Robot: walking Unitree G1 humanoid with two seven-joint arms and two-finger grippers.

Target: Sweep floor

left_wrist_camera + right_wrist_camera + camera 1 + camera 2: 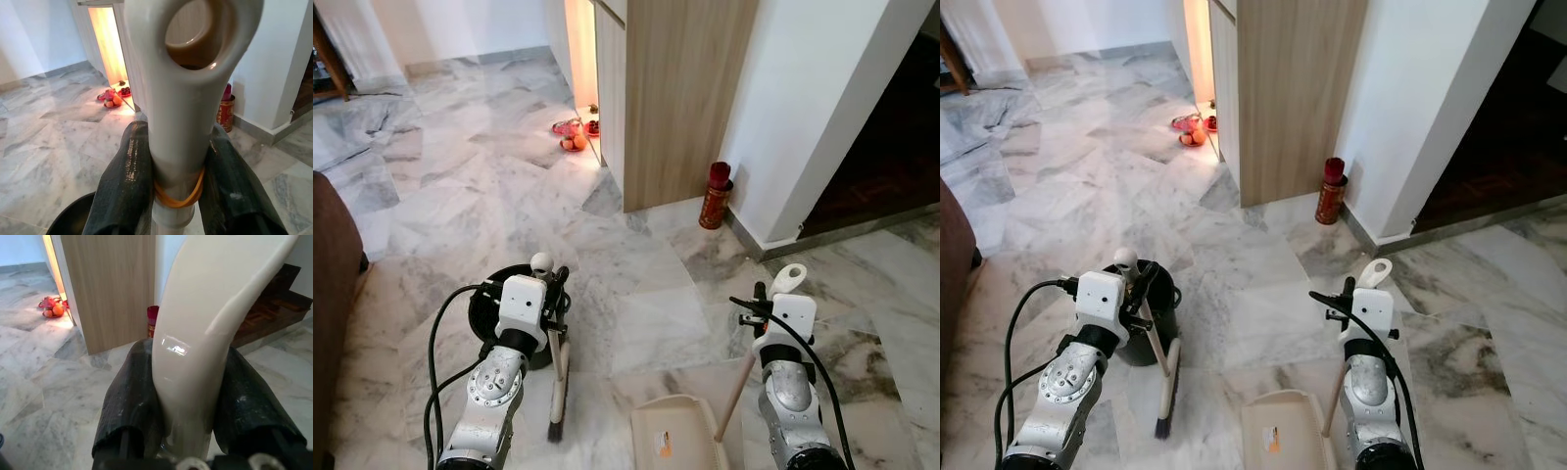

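My left gripper (549, 284) is shut on the white handle of a small broom (558, 367). The broom's dark bristles (554, 427) rest on the marble floor by my left arm. The left wrist view shows both black fingers (124, 181) clamped on the handle (190, 73), which ends in a hanging loop. My right gripper (781, 296) is shut on the cream handle of a dustpan (205, 333). The cream dustpan tray (671, 433) lies on the floor between my arms.
A black round bin (494, 313) stands behind the left gripper. Ahead are a wooden cabinet (675, 88), a red canister (716, 195) at a white wall corner, and plates of fruit (574, 133) on the floor. A brown sofa (328, 284) is at left, a dark doorway (891, 147) at right.
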